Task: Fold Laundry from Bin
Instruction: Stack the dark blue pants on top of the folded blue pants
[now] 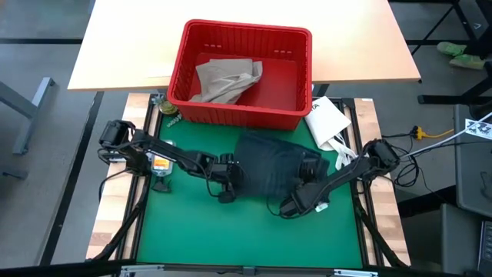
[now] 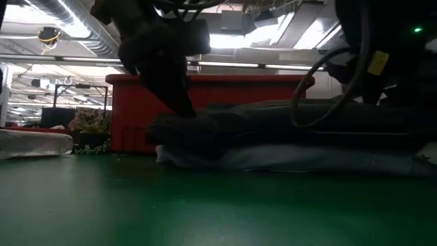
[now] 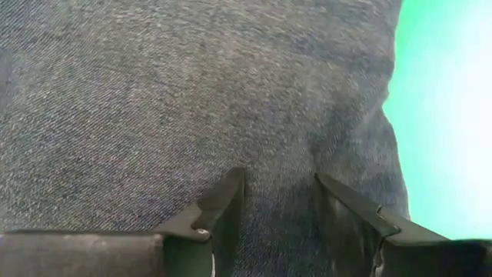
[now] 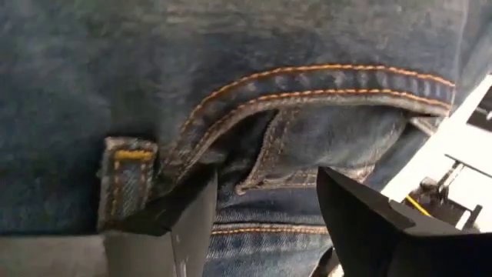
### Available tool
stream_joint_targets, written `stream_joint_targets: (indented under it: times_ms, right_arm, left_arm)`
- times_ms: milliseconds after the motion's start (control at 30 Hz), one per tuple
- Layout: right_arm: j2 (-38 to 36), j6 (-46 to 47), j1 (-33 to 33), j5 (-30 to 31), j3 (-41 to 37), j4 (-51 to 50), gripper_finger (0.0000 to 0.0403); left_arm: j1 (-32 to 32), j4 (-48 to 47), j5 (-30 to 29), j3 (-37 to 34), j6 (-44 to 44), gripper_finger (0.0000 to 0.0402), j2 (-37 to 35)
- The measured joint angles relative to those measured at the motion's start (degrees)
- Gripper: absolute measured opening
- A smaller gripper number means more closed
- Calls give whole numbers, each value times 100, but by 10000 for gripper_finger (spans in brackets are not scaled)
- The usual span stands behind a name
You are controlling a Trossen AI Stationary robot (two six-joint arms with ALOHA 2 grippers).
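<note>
High view: dark blue denim jeans (image 1: 273, 171) lie folded on the green surface (image 1: 192, 231), just in front of the red bin (image 1: 240, 73). Left gripper (image 1: 224, 187) sits at the jeans' left edge, right gripper (image 1: 296, 201) at the front-right corner. My read: both arms are pressing or squaring up the fold from opposite sides, so the bundle doesn't slide.

Left wrist view: left gripper (image 3: 280, 208) has its fingers parted, tips down on the denim, no cloth pinched between them afaict. Right wrist view: right gripper (image 4: 265, 211) is parted too, straddling the waistband area by the pocket stitching and belt loop; fabric shows between the fingers but I see no clamp on it. So both are open, neither holding.

Bin has tan khaki trousers (image 1: 223, 81) crumpled at its left side, prob next to fold. A white packet (image 1: 328, 121) lies beside the bin's right corner, touching or just beside the jeans; can't tell which.

Hidden / unclear: low view shows a pale layer (image 2: 287, 158) under the jeans (image 2: 287, 126), maybe another folded garment, can't ID it. Gripper tips aren't resolvable from above. Bin's near wall hides part of its floor.
</note>
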Motion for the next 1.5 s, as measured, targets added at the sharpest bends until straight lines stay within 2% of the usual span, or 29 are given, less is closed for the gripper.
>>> stream_joint_targets:
  times_ms: [433,533,667,800,1067,1333,1500]
  right_arm:
    - [-964,-13,-68,91,295,-81,225]
    - [-1247,201,-68,427,338,-260,225]
    - [-1659,596,-70,1174,274,-394,225]
    - [-2067,594,-152,1345,158,-430,225]
    - [-2425,631,-619,1610,-529,316,225]
    - [-2429,387,-944,1020,-1580,1625,225]
    - [-2434,474,-929,956,-2140,2235,225]
  left_arm:
    - [-40,-49,-37,-20,-1,151,-837]
    - [-40,31,-28,-17,-1,151,-995]
    - [-79,38,-18,-15,-7,151,-960]
    - [-156,-9,-2,-17,-14,151,-879]
    - [-330,57,-9,-15,-14,151,-692]
    - [-342,59,-28,-11,-12,151,-106]
    - [-335,101,-66,13,15,151,263]
